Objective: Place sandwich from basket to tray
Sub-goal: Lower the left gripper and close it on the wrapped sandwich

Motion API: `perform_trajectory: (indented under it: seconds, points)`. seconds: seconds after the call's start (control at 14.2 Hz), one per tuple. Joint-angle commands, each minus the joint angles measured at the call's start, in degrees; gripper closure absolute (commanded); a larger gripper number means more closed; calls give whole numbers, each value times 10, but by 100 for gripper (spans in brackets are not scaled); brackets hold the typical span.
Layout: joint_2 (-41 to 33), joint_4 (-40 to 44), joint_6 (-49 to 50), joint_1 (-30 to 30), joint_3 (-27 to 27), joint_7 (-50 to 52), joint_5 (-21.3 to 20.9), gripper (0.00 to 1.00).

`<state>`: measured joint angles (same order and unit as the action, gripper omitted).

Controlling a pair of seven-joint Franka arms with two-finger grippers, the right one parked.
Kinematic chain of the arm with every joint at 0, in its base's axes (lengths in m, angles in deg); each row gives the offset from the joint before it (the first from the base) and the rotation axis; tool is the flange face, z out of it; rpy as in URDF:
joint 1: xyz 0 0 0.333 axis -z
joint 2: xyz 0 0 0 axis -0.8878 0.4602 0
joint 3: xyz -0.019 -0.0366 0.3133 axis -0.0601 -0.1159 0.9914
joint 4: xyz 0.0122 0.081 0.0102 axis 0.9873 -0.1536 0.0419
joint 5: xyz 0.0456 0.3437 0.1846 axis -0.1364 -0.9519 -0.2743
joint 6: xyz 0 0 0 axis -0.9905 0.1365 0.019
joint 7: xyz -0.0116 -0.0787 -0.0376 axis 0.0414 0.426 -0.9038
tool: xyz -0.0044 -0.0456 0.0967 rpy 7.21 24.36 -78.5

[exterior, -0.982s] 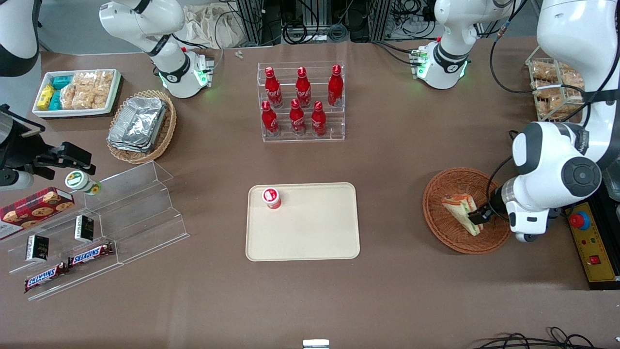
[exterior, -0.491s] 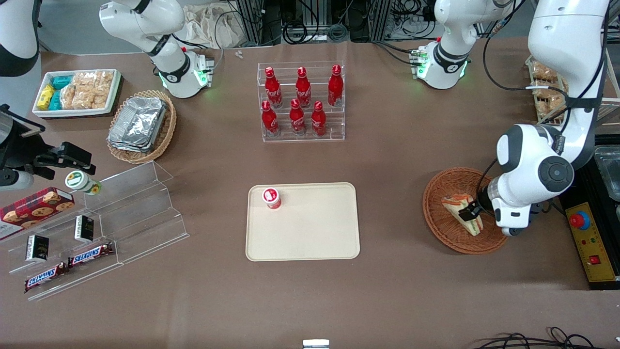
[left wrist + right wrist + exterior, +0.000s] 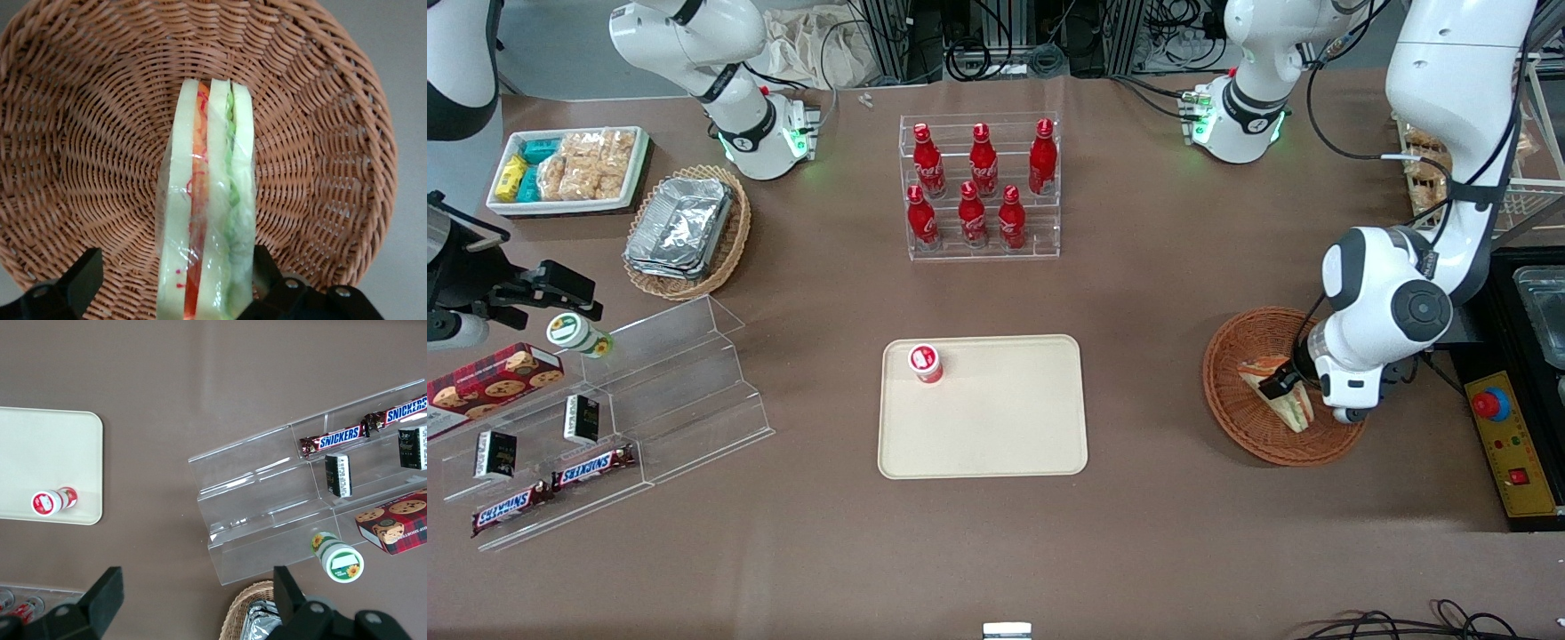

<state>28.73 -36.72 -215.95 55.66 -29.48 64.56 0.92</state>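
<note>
The sandwich (image 3: 1295, 408) lies in the reddish-brown wicker basket (image 3: 1216, 360) toward the working arm's end of the table. In the left wrist view the sandwich (image 3: 207, 200) shows white bread with orange-red and green layers in clear wrap, resting on the basket's weave (image 3: 320, 160). My left gripper (image 3: 1282, 384) is low over the basket, open, with the sandwich between its fingers (image 3: 175, 270). One finger (image 3: 263, 267) is right beside the wrap, while the other (image 3: 83, 275) stands apart from it. The beige tray (image 3: 996, 436) lies at mid-table.
A small red-and-white bottle (image 3: 926, 363) lies on the tray. A clear rack of red cola bottles (image 3: 980, 187) stands farther from the front camera. A yellow control box with a red button (image 3: 1490, 404) sits beside the basket. A wire rack of snacks (image 3: 1427, 173) is near the working arm.
My left arm has shifted toward the parked arm's end, carrying the gripper from the sandwich's outer edge to over its middle. The sandwich has stayed in the basket.
</note>
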Motion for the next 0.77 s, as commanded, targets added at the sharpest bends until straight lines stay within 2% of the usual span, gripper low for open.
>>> perform_trajectory:
  seconds: [0.0,0.07,0.14,0.35,0.7]
  points:
    - [-3,-17,-26,-4,-1,8,-8,23]
    - [-3,-17,-27,-3,0,5,-11,52]
    - [-4,-16,-27,-3,0,1,-15,72]
    - [-7,-14,-27,-3,0,1,-43,100]
    - [-26,10,13,1,-4,-9,-42,100]
